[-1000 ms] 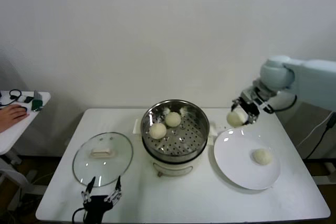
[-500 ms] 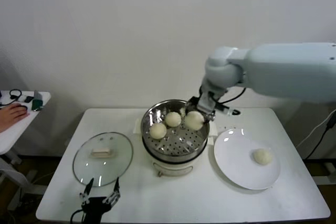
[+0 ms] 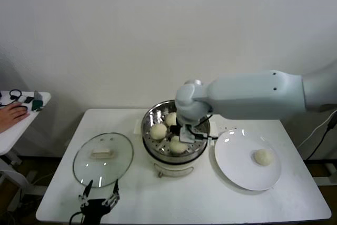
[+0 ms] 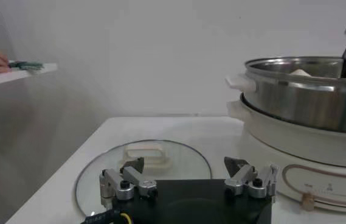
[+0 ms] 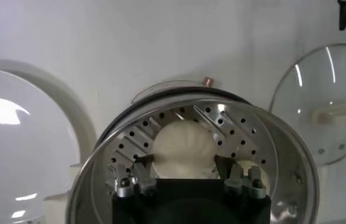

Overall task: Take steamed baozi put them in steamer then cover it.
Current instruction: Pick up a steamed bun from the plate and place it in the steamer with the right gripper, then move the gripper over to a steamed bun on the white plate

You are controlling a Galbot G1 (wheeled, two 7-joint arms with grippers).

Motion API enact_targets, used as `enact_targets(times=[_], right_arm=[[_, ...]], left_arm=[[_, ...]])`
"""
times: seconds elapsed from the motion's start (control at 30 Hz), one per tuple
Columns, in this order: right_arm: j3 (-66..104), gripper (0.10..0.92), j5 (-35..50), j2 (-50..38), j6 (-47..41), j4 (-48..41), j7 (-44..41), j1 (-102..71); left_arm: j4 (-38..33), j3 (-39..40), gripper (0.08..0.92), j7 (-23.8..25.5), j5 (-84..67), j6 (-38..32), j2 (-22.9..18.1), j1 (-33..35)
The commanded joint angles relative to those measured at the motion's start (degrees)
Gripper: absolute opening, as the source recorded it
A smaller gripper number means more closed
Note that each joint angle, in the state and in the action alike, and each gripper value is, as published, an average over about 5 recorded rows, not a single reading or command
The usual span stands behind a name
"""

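The steel steamer on its cream pot base stands at the table's middle. Two baozi lie on its perforated floor. My right gripper reaches down into the steamer, shut on a third baozi that is low over the floor. In the right wrist view this baozi sits between the fingers of the right gripper, inside the steamer. A fourth baozi lies on the white plate. My left gripper is open and parked at the front left.
The glass lid with its cream handle lies flat, left of the steamer and just beyond the left gripper; it also shows in the left wrist view. A side table with a person's hand is at the far left.
My right arm carried the baozi from above the plate leftward over the steamer, then lowered it inside toward the front. The left arm has not moved.
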Motion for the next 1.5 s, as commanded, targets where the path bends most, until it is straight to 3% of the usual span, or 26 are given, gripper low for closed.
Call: enact_targets(times=[0.03,0.23,0.47,0.67,0.8,0.93,1.17,1.5], right_arm=[[0.4,0.704,-4.3,2.9,0.9,-3.2,0.6,-4.6],[0.5,0.725,-4.1,3.2,1.8,-3.7,0.2,-4.5],[2.4,0.813,0.4,0.0,4.3,-4.0,-2.4,-0.2],[-1.1,0.822,17.5,-9.0,5.0,-7.6,-8.0,11.4],[-7.9,0.823,30.0,-17.6,0.7,-9.4,-9.6,19.5],[-16.7,0.823,35.8,-26.3,-5.3,-9.1,-10.3,24.7],[-21.9,0.823,31.2,-40.8,-17.5,-6.8,-5.5,17.9],[0.2,0.823,17.4,-47.2,-18.6,-14.1,-3.4,-11.6]], left_arm=[[0.2,-0.1,0.823,-0.1,-0.1,-0.2,0.0,0.1],[0.4,-0.1,0.823,-0.1,-0.2,-0.3,0.0,0.0],[0.3,0.0,0.823,-0.1,-0.2,-0.4,0.0,0.1],[0.1,0.2,0.823,0.0,-0.1,-0.3,0.0,0.0],[0.4,0.2,0.823,0.1,-0.2,-0.1,0.1,-0.4],[0.3,0.2,0.823,0.3,-0.3,0.2,0.2,-0.9],[0.3,0.1,0.823,0.5,-0.3,0.3,0.2,-1.2],[0.4,-0.4,0.823,0.5,-0.2,0.3,-0.1,-0.8]])
